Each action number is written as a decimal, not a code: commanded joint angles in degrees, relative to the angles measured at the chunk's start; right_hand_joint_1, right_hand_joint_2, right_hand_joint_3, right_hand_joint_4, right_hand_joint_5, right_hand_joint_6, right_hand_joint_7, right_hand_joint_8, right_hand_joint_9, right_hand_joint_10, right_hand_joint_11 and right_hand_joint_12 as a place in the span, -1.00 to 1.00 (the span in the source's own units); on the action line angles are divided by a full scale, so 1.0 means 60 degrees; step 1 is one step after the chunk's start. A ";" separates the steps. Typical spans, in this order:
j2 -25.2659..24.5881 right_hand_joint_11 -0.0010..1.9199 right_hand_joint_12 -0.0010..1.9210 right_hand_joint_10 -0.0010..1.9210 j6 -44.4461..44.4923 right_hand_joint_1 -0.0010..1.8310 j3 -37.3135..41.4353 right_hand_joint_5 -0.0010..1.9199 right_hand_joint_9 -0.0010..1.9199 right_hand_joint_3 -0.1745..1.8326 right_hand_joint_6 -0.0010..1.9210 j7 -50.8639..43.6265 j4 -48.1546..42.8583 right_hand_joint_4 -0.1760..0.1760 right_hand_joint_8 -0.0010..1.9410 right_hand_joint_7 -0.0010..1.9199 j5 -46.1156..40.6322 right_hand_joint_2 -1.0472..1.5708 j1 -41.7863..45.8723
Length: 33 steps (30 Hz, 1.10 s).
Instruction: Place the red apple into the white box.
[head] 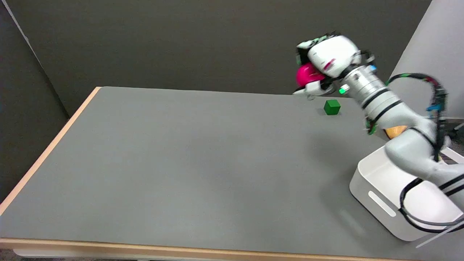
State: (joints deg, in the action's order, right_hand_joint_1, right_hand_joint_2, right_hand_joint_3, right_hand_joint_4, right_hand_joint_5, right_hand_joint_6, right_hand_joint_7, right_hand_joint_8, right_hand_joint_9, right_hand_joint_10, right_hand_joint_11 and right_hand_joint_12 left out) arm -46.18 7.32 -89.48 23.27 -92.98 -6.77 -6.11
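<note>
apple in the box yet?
Out. The right hand holds the red apple in the air, away from the white box.

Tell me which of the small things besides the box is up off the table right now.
The red apple: the right hand holds it in the air, while the green cube and the partly hidden orange object rest on the table.

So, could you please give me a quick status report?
Right hand holds red apple, raised over table's far side. White box near right, empty. Green cube below hand.

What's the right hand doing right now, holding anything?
Right hand: holding the apple, raised above the table's far side.
</note>
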 commanded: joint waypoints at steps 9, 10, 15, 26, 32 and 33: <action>-0.1383 -0.33 0.72 0.52 0.1532 0.47 0.7360 -0.28 -0.21 -0.32 0.68 -0.1656 -0.1528 -0.86 0.29 -0.09 -0.4277 0.54 0.5313; -0.1478 -0.34 0.72 0.53 0.1822 0.47 0.7475 -0.28 -0.21 -0.28 0.69 -0.1676 -0.1573 -0.87 0.31 -0.09 -0.4368 0.53 0.5581; -0.2030 -0.35 0.74 0.52 0.3569 0.48 0.7847 -0.27 -0.20 -0.27 0.67 -0.2166 -0.1763 -0.86 0.29 -0.08 -0.4560 0.52 0.7276; -0.3071 -0.35 0.73 0.53 0.6571 0.47 0.6835 -0.27 -0.21 -0.30 0.66 -0.2179 -0.0232 -0.82 0.30 -0.08 -0.4881 0.53 0.8571; -0.3071 -0.35 0.74 0.53 0.7263 0.47 0.6220 -0.27 -0.21 -0.29 0.66 -0.2149 0.1214 -0.81 0.30 -0.08 -0.5659 0.53 0.8560; -0.3061 -0.35 0.74 0.53 0.7325 0.47 0.6111 -0.27 -0.21 -0.29 0.66 -0.2111 0.1462 -0.81 0.30 -0.08 -0.5829 0.53 0.8551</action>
State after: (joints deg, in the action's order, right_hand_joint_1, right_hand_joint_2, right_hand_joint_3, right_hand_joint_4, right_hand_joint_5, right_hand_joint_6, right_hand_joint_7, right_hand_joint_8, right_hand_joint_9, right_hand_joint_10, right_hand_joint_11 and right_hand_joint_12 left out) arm -58.81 31.48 -50.20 11.76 -98.88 -30.40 34.45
